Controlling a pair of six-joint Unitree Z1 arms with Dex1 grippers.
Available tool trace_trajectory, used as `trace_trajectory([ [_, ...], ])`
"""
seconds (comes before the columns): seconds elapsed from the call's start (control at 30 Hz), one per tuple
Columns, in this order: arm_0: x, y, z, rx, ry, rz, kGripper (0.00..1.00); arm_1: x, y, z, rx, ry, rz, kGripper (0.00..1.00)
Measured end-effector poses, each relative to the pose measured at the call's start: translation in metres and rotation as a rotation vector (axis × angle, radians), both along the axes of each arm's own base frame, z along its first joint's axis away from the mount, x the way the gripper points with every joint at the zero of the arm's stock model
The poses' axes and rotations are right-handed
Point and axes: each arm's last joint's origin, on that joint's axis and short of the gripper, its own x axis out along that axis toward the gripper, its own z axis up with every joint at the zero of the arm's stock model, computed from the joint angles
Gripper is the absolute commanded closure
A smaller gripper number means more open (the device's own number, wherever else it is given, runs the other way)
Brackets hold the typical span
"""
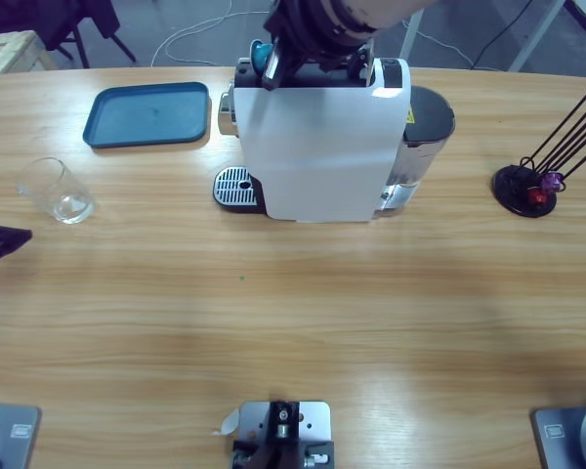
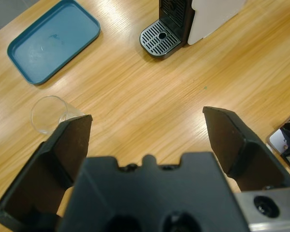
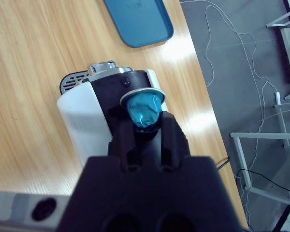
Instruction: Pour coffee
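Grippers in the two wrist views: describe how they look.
The left gripper has two broad, wedge-shaped matte black jaws on a blocky black body with round holes, beside a silver-grey plate. The right gripper has narrower black jaws on a similar black body, with a silver-grey strip at its base.

White coffee machine stands mid-table, drip grate at its left front, grey water tank on its right. Right gripper comes down from the top edge over the machine's top, teal capsule pinched in its jaws. Blue tray lies left of the machine, near the table's far edge. Clear glass sits below the tray, near the left edge. Left gripper tip pokes in at the left edge, just below the glass. Black capsule rack at far right.
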Motion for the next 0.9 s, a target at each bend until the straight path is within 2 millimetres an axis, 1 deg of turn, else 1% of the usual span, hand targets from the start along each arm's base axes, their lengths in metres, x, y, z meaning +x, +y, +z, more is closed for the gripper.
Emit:
trace_trajectory([
  [0.07, 0.000, 0.000, 0.000, 0.000, 0.000, 0.000, 0.000, 0.000, 0.000, 0.000, 0.001, 0.002, -0.002, 1.000],
  [0.1, 0.000, 0.000, 0.000, -0.001, 0.001, 0.001, 0.000, 0.000, 0.000, 0.000, 0.004, 0.004, -0.002, 0.887],
  [0.13, 0.000, 0.000, 0.000, -0.002, 0.003, 0.003, 0.000, 0.000, 0.000, 0.000, 0.008, 0.008, -0.002, 0.666],
  [0.17, 0.000, 0.000, -0.001, -0.003, 0.004, 0.005, 0.000, 0.000, 0.000, 0.000, 0.013, 0.013, -0.004, 0.526],
  [0.27, 0.000, 0.000, -0.001, -0.005, 0.009, 0.009, 0.000, 0.001, -0.001, 0.000, 0.028, 0.026, -0.018, 0.184],
  [0.3, 0.000, 0.000, -0.001, -0.005, 0.009, 0.009, 0.000, 0.001, -0.001, 0.000, 0.032, 0.029, -0.022, 0.114],
  [0.33, 0.000, 0.000, -0.001, -0.005, 0.009, 0.009, 0.000, 0.001, -0.001, 0.000, 0.033, 0.029, -0.029, 0.070],
  [0.37, 0.000, 0.000, -0.001, -0.005, 0.009, 0.009, 0.000, 0.001, -0.001, 0.000, 0.033, 0.028, -0.037, 0.046],
  [0.43, 0.000, 0.000, -0.001, -0.006, 0.009, 0.010, 0.000, 0.002, -0.002, 0.000, 0.031, 0.023, -0.052, 0.036],
  [0.5, 0.000, 0.000, -0.001, -0.007, 0.010, 0.011, 0.000, 0.001, -0.002, 0.001, 0.033, 0.019, -0.055, 0.063],
  [0.53, 0.000, 0.000, -0.001, -0.007, 0.011, 0.012, 0.000, 0.001, -0.003, 0.003, 0.036, 0.017, -0.055, 0.132],
  [0.57, 0.000, 0.000, -0.001, -0.007, 0.011, 0.012, 0.000, 0.000, -0.004, 0.004, 0.039, 0.015, -0.055, 0.254],
  [0.6, 0.000, 0.000, -0.002, -0.008, 0.012, 0.013, 0.000, -0.001, -0.004, 0.005, 0.041, 0.013, -0.054, 0.312],
  [0.67, 0.000, 0.000, -0.003, -0.006, 0.014, 0.014, 0.000, -0.004, -0.004, 0.009, 0.049, 0.008, -0.050, 0.374],
  [0.7, 0.000, 0.000, -0.003, -0.005, 0.015, 0.014, 0.000, -0.006, -0.004, 0.011, 0.054, 0.005, -0.046, 0.438],
  [0.73, 0.000, 0.000, -0.003, -0.005, 0.015, 0.014, 0.000, -0.007, -0.004, 0.013, 0.056, 0.003, -0.044, 0.720],
  [0.77, 0.000, 0.000, -0.003, -0.005, 0.015, 0.014, 0.000, -0.008, -0.004, 0.014, 0.059, 0.001, -0.043, 0.973],
  [0.8, 0.000, 0.000, -0.003, -0.005, 0.015, 0.014, 0.000, -0.009, -0.004, 0.015, 0.064, -0.003, -0.041, 1.000],
  [0.9, -0.001, 0.001, -0.003, -0.007, 0.014, 0.014, 0.000, -0.016, -0.005, 0.024, 0.097, -0.004, -0.020, 1.000],
])
